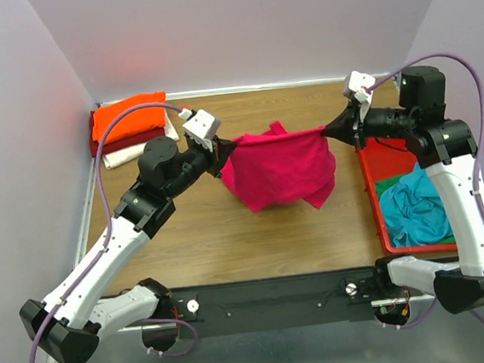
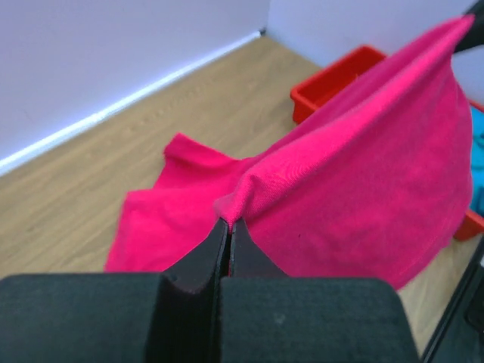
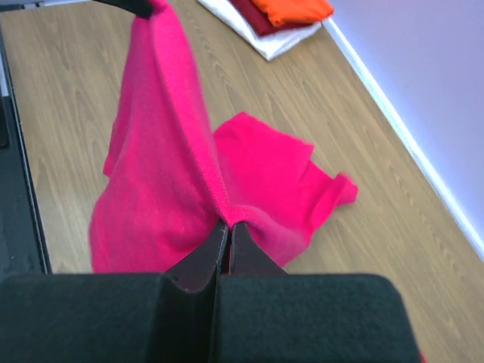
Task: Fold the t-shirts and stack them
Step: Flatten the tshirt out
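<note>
A bright pink-red t-shirt [image 1: 279, 169] hangs stretched between my two grippers above the table's middle, its lower part touching the wood. My left gripper [image 1: 221, 153] is shut on the shirt's left top corner, seen close in the left wrist view [image 2: 229, 221] with the cloth [image 2: 363, 174] spreading away. My right gripper [image 1: 329, 128] is shut on the right top corner, seen in the right wrist view [image 3: 229, 224], the shirt [image 3: 159, 189] draping down to the table. A folded stack of orange [image 1: 128, 115], dark red and cream shirts lies at the back left.
A red plastic tray [image 1: 370, 188] stands at the right edge, holding teal [image 1: 416, 208] and green cloth. The folded stack also shows in the right wrist view [image 3: 276, 19]. White walls close the back and sides.
</note>
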`<state>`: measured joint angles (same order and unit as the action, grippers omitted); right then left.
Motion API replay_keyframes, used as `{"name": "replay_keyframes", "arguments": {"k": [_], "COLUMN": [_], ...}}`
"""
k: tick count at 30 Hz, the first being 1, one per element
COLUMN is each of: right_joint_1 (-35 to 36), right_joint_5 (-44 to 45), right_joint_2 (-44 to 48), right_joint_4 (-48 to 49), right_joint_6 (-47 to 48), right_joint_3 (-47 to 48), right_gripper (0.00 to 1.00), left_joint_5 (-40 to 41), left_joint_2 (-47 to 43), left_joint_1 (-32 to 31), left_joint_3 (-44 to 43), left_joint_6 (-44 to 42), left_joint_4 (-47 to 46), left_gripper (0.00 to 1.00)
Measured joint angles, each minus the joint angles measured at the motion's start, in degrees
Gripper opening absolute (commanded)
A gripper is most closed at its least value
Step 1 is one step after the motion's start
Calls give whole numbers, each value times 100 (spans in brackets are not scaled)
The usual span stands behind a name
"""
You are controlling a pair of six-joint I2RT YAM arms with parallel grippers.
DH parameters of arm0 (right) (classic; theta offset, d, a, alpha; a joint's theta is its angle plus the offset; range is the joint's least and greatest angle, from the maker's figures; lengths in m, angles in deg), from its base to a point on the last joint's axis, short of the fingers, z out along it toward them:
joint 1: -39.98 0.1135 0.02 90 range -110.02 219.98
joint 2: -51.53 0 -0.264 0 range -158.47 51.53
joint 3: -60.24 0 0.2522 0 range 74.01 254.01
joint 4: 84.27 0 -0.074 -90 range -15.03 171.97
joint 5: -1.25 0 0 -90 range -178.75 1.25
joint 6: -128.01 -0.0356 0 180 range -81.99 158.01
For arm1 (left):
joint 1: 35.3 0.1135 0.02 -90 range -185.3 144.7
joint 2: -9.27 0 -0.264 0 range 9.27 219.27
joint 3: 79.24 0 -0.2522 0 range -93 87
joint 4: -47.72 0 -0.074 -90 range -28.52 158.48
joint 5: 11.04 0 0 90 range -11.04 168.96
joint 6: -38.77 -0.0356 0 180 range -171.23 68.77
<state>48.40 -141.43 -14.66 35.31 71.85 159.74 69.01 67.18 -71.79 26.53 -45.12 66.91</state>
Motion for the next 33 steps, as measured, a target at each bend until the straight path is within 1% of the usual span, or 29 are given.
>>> {"name": "replay_keyframes", "arguments": {"k": [2, 4, 7, 12, 16, 20, 26, 33], "right_joint_1": [0, 0, -2, -2, -2, -2, -13, -190], "right_joint_5": [133, 356, 629, 739, 817, 977, 1241, 1344], "right_joint_2": [-129, -361, -802, -1497, -1827, -1679, -1073, -481], "right_joint_4": [-44, -2, 83, 365, 417, 470, 533, 697], "right_joint_6": [-101, -332, -691, -1174, -1456, -1585, -1644, -1735], "right_joint_3": [127, 540, 1360, 2590, 3401, 3676, 3628, 3445], "right_gripper": [0, 0, 0, 0, 0, 0, 0, 0], "left_joint_5": [-85, -127, -138, -111, -66, -59, -229, -605], "left_joint_2": [94, 214, 649, 1519, 1790, 1696, 1449, 1443], "left_joint_1": [0, 0, 0, 0, 0, 2, 0, -17], "left_joint_3": [-55, -315, -1263, -2909, -3654, -3945, -4052, -4142], "left_joint_6": [26, 33, -7, -129, -249, -374, -433, -321], "left_joint_4": [109, 149, 125, 138, 258, 304, 302, 291], "left_gripper": [0, 0, 0, 0, 0, 0, 0, 0]}}
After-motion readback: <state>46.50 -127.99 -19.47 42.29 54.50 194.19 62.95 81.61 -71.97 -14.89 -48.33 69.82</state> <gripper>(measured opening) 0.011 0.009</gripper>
